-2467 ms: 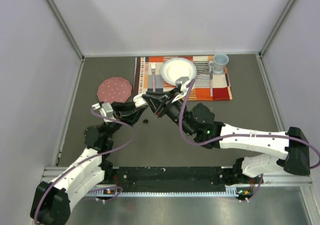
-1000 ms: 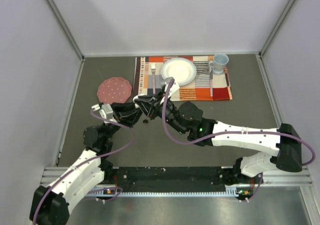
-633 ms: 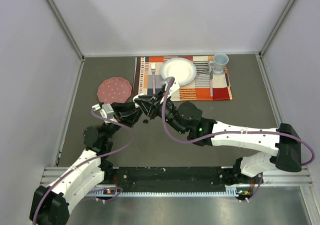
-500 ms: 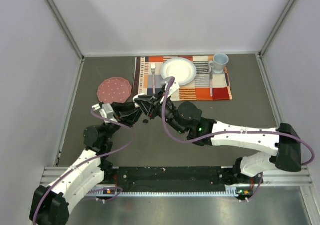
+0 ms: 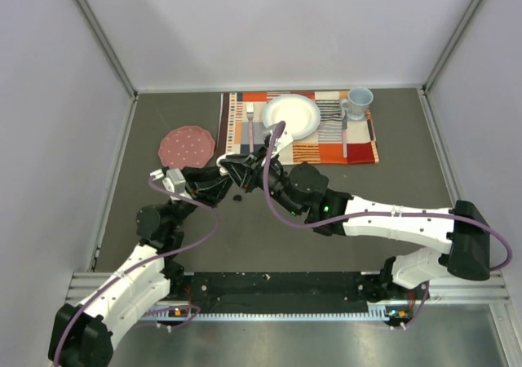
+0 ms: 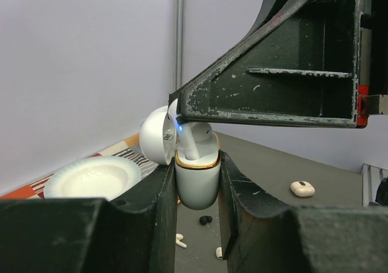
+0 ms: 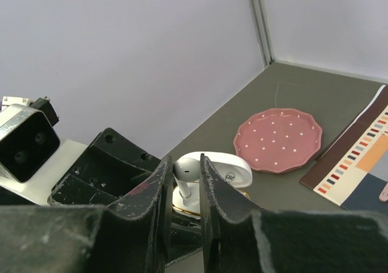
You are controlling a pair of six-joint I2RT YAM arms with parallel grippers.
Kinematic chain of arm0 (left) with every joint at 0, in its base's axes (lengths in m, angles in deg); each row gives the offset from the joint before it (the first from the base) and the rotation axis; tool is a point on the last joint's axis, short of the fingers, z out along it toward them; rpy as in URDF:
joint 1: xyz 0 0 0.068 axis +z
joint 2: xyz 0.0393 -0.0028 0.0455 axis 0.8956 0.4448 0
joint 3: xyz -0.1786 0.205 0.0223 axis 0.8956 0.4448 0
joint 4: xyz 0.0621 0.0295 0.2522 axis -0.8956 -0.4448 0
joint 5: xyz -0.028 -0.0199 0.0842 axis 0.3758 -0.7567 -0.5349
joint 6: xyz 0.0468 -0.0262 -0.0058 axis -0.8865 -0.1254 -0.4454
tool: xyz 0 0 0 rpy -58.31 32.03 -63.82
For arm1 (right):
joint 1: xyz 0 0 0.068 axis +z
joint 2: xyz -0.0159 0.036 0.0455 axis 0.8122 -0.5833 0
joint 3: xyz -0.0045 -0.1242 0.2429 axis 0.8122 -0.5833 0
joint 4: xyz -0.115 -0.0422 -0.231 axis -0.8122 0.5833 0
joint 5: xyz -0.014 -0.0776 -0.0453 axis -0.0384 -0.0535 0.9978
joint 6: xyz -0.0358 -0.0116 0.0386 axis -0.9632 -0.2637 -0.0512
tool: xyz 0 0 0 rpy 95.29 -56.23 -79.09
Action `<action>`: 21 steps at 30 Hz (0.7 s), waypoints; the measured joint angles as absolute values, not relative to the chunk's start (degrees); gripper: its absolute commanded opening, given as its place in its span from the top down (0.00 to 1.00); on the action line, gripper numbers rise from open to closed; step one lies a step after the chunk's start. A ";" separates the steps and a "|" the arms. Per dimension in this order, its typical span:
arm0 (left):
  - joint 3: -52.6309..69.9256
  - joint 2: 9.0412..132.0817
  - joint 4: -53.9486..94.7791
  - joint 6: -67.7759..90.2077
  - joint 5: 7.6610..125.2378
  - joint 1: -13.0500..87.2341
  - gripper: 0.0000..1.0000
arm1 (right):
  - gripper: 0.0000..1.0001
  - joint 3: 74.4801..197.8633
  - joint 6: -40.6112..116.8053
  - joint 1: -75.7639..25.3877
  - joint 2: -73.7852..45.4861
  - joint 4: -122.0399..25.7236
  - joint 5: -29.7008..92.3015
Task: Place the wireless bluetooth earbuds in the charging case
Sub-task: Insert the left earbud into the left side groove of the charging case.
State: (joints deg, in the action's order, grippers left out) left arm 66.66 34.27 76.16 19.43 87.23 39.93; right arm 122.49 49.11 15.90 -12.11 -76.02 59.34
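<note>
As seen from above, left gripper (image 5: 229,174) and right gripper (image 5: 242,170) tip to tip over the matte grey table (image 5: 367,179), just short of the striped placemat (image 5: 359,147) and round white plate (image 5: 292,114); one black bud (image 5: 237,195) loose just below.

From the left wrist: clamps the glossy, gold-rimmed charging case (image 6: 197,188) upright, rounded lid hinged back, white earbud (image 6: 193,142) stem-down in its well; loose buds (image 6: 302,188), pink, black and white, scattered on open floor beyond.

From the right wrist: pinches that earbud's head narrowly; dotted pink plate (image 7: 279,141) well apart.

White-and-black arms (image 5: 130,281), purple cables (image 5: 274,208)
</note>
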 measured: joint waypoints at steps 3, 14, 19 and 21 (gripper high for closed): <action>66.66 34.27 76.16 19.43 87.23 39.91 1.00 | 0.87 122.49 49.08 15.81 -12.14 -75.93 58.69; 66.66 34.01 75.30 19.43 86.53 39.91 1.00 | 0.85 121.18 48.49 15.62 -12.07 -77.44 57.90; 66.66 34.01 75.22 19.41 85.83 39.91 1.00 | 0.80 120.90 47.77 15.64 -12.05 -77.35 57.81; 66.66 33.94 75.17 19.41 85.72 39.91 1.00 | 0.77 120.90 47.34 15.64 -12.05 -77.35 57.68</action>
